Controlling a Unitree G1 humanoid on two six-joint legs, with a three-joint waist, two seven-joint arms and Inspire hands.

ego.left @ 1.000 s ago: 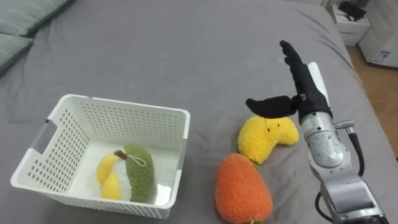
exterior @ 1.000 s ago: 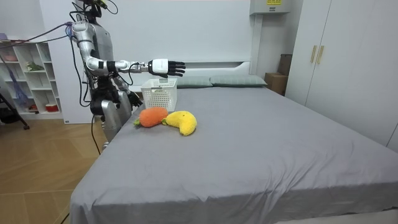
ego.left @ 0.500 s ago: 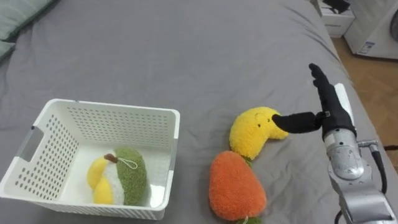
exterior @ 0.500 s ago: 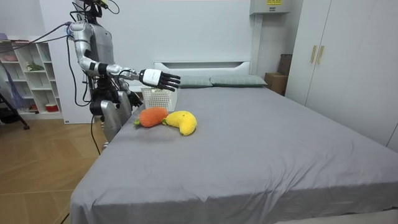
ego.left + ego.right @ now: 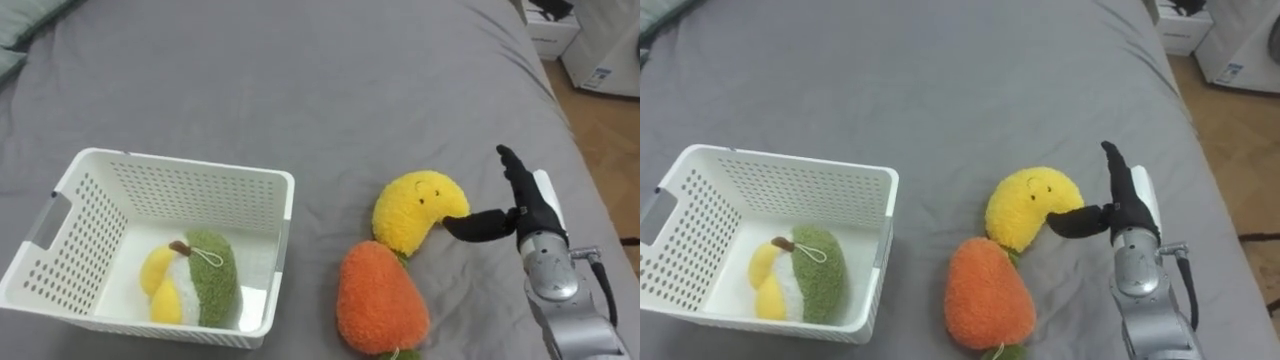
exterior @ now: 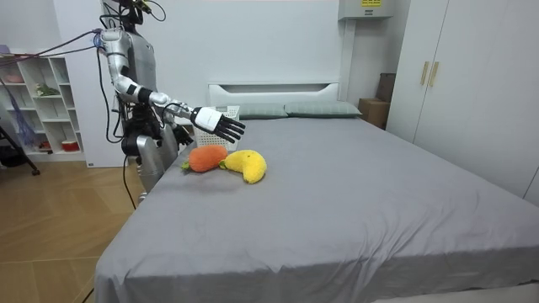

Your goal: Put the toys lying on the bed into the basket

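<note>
A yellow plush banana lies on the grey bed, with an orange plush carrot just in front of it. My right hand hovers open just right of the banana, fingers straight, thumb pointing at the toy. A white slatted basket stands on the bed to the left and holds a green and yellow plush toy. In the room view I stand at the bed's corner, right hand out over the carrot and banana.
The grey bedsheet stretches far beyond the toys. The bed's right edge drops to a wooden floor close to my right arm. Pillows lie at the headboard, and a white shelf stands behind me.
My right hand has come down and back from above the banana to a spot to the right of it, still well above the bed. The toys and basket have stayed put; the camera shifted a little.
</note>
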